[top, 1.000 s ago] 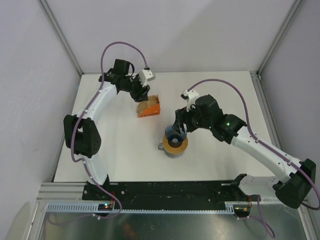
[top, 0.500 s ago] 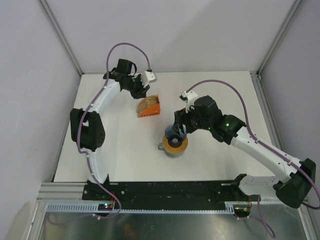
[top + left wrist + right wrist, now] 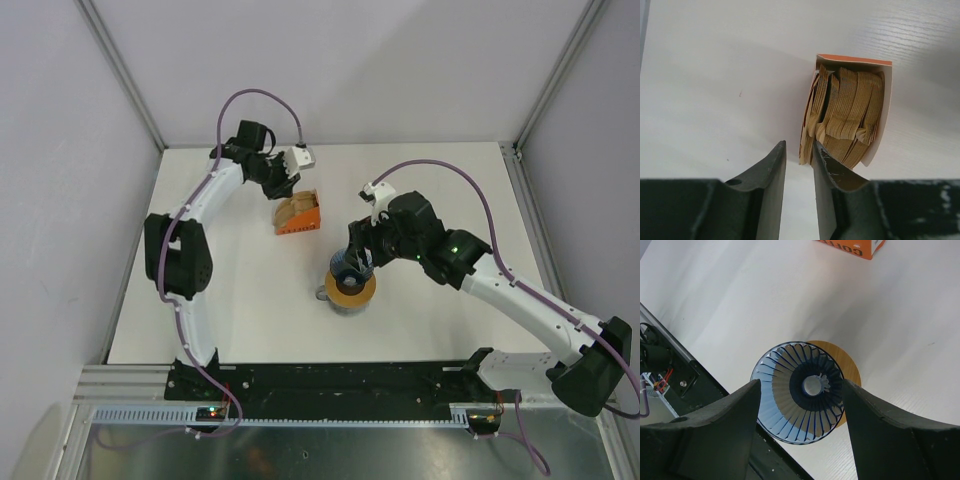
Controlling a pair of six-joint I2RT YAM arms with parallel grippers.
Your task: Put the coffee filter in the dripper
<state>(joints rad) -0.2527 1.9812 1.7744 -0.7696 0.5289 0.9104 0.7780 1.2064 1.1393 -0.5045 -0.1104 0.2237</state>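
Note:
The coffee filters [image 3: 847, 110], tan and ribbed, stand as a stack in an open orange box [image 3: 305, 218]; they show in the top view [image 3: 292, 210] too. My left gripper [image 3: 799, 145] hovers just short of the stack with a narrow empty gap between its jaws; in the top view it [image 3: 285, 190] is at the box's far side. The blue ribbed dripper [image 3: 790, 415] sits between the fingers of my right gripper [image 3: 801, 382], which press its rim on both sides. In the top view the dripper [image 3: 348, 262] is at the far edge of the cup.
A grey cup with an orange-tan ring top [image 3: 350, 292] stands mid-table under the right gripper; the ring [image 3: 847, 367] shows behind the dripper. The box's orange corner [image 3: 850, 246] lies beyond it. The black base rail [image 3: 330, 385] runs along the near edge.
My left arm's elbow has swung right and its gripper has moved down slightly toward the box. The right arm and dripper have not moved.

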